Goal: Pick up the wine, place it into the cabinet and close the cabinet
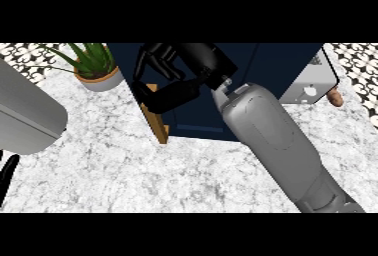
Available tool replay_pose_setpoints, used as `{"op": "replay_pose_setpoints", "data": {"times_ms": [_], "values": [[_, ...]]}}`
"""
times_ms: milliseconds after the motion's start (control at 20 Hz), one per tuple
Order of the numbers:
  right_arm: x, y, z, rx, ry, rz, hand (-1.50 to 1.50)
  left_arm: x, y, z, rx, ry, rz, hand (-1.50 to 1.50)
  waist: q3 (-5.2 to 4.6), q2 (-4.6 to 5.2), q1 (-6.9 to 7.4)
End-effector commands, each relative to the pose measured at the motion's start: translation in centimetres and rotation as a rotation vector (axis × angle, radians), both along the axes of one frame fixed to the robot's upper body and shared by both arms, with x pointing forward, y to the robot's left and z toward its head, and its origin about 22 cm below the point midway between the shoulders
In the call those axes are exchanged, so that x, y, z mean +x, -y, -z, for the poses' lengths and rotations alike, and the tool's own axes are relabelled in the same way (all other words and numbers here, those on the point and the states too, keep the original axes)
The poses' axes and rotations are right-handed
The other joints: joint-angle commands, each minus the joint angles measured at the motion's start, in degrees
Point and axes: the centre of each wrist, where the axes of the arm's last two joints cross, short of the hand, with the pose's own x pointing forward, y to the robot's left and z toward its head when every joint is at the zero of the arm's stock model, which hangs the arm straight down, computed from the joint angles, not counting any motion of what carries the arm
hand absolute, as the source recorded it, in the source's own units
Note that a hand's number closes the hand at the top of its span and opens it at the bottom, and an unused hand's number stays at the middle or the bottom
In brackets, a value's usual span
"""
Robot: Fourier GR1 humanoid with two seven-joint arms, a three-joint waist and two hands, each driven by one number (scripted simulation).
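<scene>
The right robot hand [173,60] reaches over the cabinet [255,65] with its fingers holding nothing, at the cabinet's left side. The left robot hand [7,172] shows only as a sliver at the left edge; its state cannot be told. A plant [94,65] stands on the marble worktop [148,175] — left of the cabinet.

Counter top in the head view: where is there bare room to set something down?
Bare marble counter lies in front of the cabinet, between the left forearm and right forearm. It is crowded at the cabinet's left side, around the right hand and potted plant.
</scene>
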Motion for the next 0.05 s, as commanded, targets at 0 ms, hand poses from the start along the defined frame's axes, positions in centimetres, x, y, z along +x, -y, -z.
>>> {"op": "replay_pose_setpoints", "data": {"times_ms": [0], "values": [[3.11, 3.06, -0.84, 0.001, -0.015, 0.226, 1.50, 1.44, 0.61, 0.19, 0.009, 0.006, -0.010, -1.50, 1.06, 1.92, -1.76]]}}
